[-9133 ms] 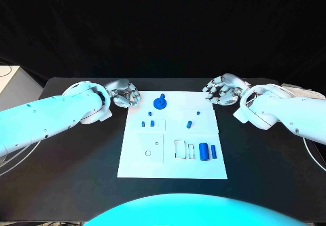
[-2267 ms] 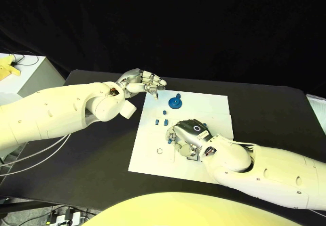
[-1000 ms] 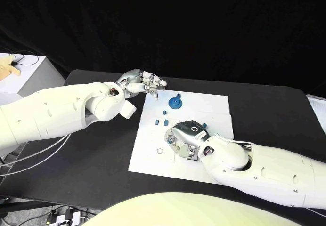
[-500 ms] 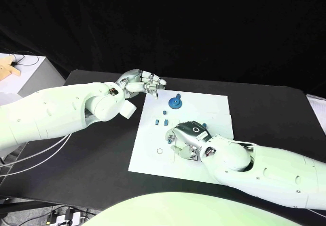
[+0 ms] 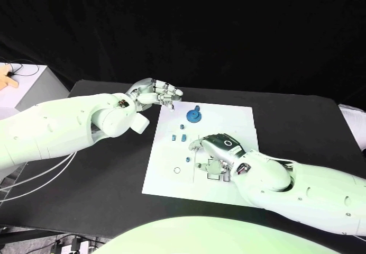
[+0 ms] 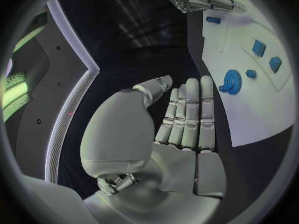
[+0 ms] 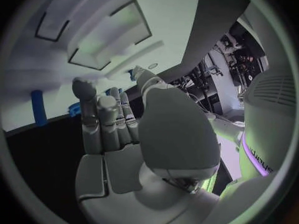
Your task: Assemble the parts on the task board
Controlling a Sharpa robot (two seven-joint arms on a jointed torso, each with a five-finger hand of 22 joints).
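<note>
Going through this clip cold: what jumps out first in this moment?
The right hand is down over the middle of the white task board, fingers over the small blue parts there; whether it holds one cannot be told. The left hand hovers off the board's far left corner with straight fingers, holding nothing. Beside it a round blue gear-like part stands out on the board's far end.

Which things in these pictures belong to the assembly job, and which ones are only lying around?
Belong to the job:
white task board
round blue gear-like part
small blue parts
right hand, over the board
left hand, at the board's far corner

Just lying about:
white box-like object beside the black table
</note>
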